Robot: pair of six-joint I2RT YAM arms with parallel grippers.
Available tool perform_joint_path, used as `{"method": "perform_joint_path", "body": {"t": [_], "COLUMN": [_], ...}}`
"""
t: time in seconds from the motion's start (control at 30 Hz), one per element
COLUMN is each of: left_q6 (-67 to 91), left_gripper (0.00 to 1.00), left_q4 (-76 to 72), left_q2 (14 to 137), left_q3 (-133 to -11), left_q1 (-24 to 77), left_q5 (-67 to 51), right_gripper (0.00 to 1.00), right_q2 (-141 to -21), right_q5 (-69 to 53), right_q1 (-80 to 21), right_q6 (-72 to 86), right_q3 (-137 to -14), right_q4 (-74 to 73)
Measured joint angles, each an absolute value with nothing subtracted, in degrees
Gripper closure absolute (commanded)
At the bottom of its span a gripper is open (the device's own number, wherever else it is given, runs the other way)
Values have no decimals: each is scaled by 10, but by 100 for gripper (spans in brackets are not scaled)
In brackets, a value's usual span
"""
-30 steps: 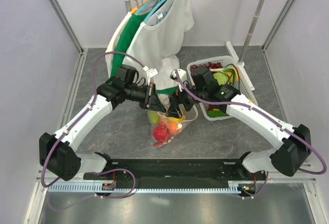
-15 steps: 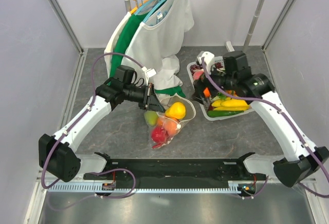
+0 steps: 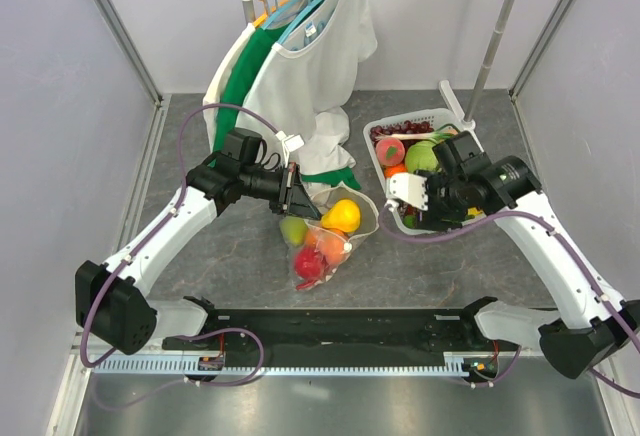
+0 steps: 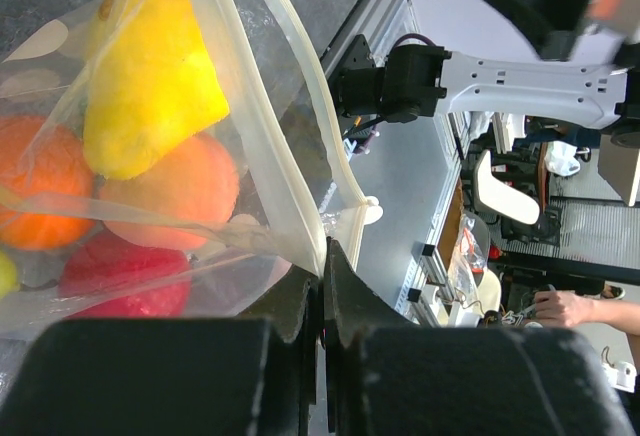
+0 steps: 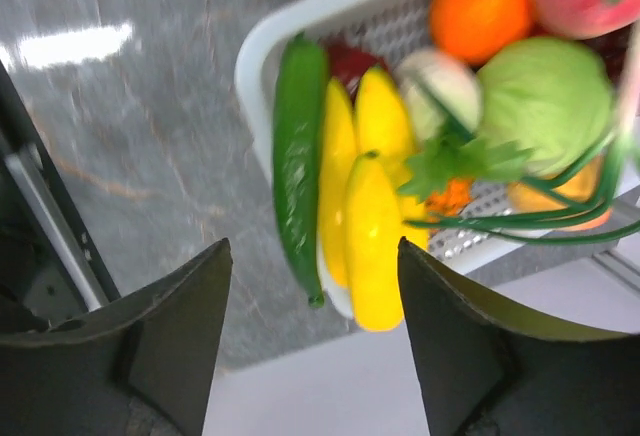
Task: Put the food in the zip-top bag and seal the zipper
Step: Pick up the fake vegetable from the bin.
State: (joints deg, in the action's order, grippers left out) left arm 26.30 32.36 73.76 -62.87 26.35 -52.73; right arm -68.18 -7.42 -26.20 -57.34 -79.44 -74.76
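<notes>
You drew the right pincer (image 5: 313,251) away from the mouth of the zip-top bag (image 3: 322,256), leaving a yellow fruit (image 3: 342,215) on top inside. You swung it to the basket's (image 3: 400,118) far end, then back over its near end, jaws apart and empty.

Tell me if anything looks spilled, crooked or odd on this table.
Nothing spilled or damaged. The dotted bag lies open, its mouth edge pinched in the left tool, fruit inside. Only oddity: the hanging white garment sags onto the table right behind the bag, crowding its mouth.
</notes>
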Motion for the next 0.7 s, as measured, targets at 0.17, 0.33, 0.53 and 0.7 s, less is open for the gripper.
{"method": "perform_joint_path", "body": {"t": [0.17,0.33,0.53,0.7], "left_q6": [263,267,268,268], "left_gripper": [98,98,98,98], "left_q4": [323,319,316,315], "left_q2": [738,738,737,738], "left_q3": [-628,-628,-628,-628], "left_q1": [264,263,263,263], "left_q5": [-527,-528,-528,-528], "right_gripper": [36,39,40,41], "right_q2": [-653,-634,-649,-654], "right_q5": [-28,-8,1,10], "right_q1": [-266,-269,-275,-286], "right_q6": [-626,-643,-652,-660], "right_q3": [-729,-676,-651,-631], "right_q4": [-764,-750,-726,-693]}}
